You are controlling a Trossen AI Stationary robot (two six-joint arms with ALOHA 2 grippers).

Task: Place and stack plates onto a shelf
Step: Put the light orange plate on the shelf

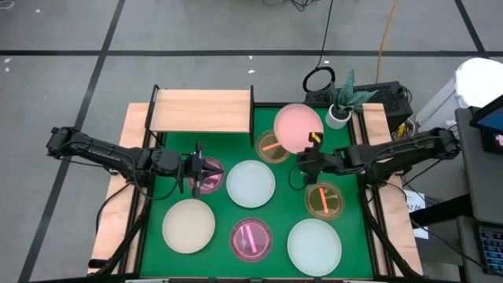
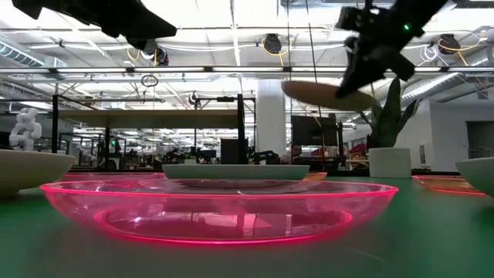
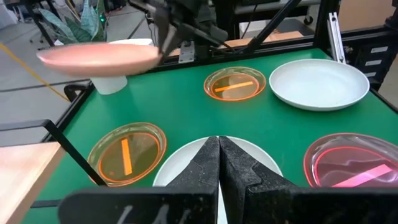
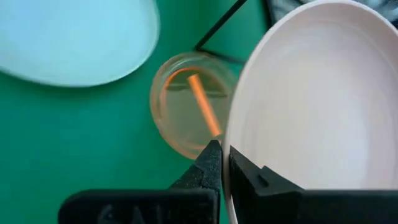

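High view: eight plates counted, four large and four small; none on the shelf point(image 1: 201, 110) at upper centre. The right end effector point(image 1: 312, 145) pinches the pink plate point(image 1: 297, 126) at its rim, right of the shelf. Left wrist view: left end effector point(image 3: 219, 163) closed, empty. Right wrist view: thin rigid rim, likely light and slippery; an edge pinch suits it.
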